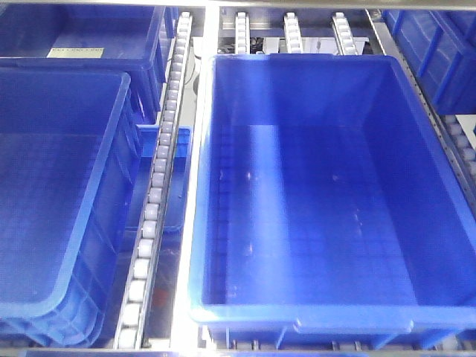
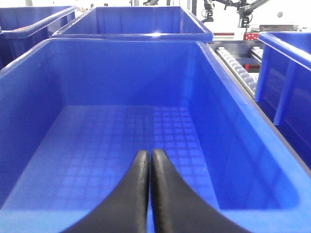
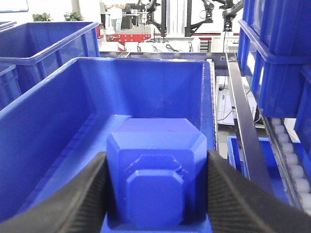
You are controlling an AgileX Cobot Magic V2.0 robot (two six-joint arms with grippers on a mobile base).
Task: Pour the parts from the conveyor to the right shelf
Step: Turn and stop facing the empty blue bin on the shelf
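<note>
No loose parts show in any view except the one in my right gripper. A large blue bin (image 1: 312, 193) stands on the right of the front view with its inside bare. A second blue bin (image 1: 52, 208) stands on the left. Neither gripper shows in the front view. My left gripper (image 2: 149, 154) is shut with the fingers pressed together and nothing between them, over the near end of an empty blue bin (image 2: 121, 131). My right gripper (image 3: 156, 160) is shut on a blue block-shaped part in front of a blue bin (image 3: 58, 126), one finger on each side of it.
A roller track (image 1: 156, 193) runs between the two bins, with more rollers at the back (image 1: 294, 30). Further blue bins stand at the back left (image 1: 82, 30) and right (image 1: 446, 52). Stacked bins (image 3: 277, 53) and a dark rail (image 3: 243, 121) flank the right gripper.
</note>
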